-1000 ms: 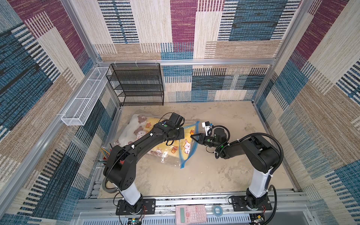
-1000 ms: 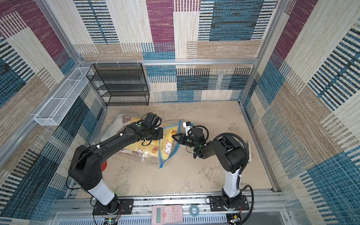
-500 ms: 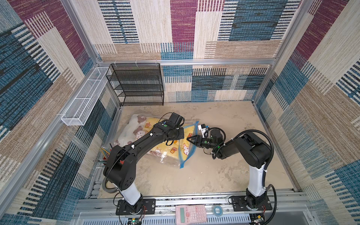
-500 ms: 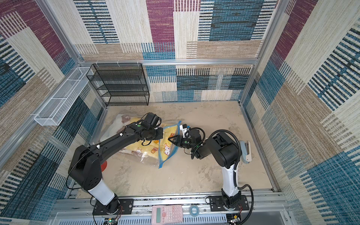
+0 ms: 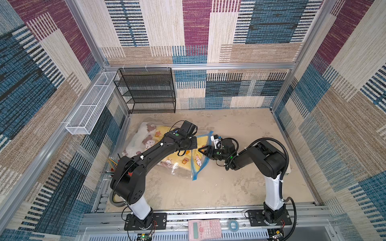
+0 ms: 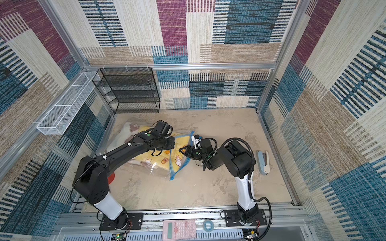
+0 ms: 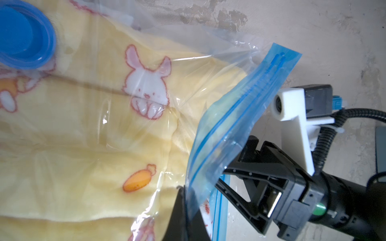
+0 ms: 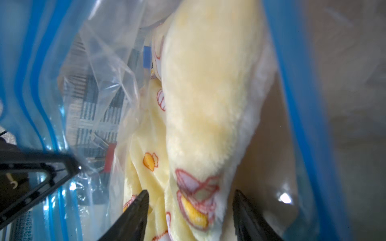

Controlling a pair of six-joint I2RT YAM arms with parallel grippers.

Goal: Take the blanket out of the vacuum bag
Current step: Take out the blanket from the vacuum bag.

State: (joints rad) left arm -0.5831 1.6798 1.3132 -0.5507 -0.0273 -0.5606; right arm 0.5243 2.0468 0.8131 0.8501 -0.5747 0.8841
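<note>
Straddling yellow blanket (image 8: 208, 94) fold dead ahead: right gripper (image 8: 190, 192), jaws parted, inside vacuum bag (image 8: 100, 62) mouth; left gripper (image 7: 183, 198) clamps zip strip (image 7: 240, 108).

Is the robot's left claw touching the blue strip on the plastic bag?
Touching. The left wrist view shows the left gripper shut on the vacuum bag, with the bag's blue zip strip pinched in its jaws.
</note>
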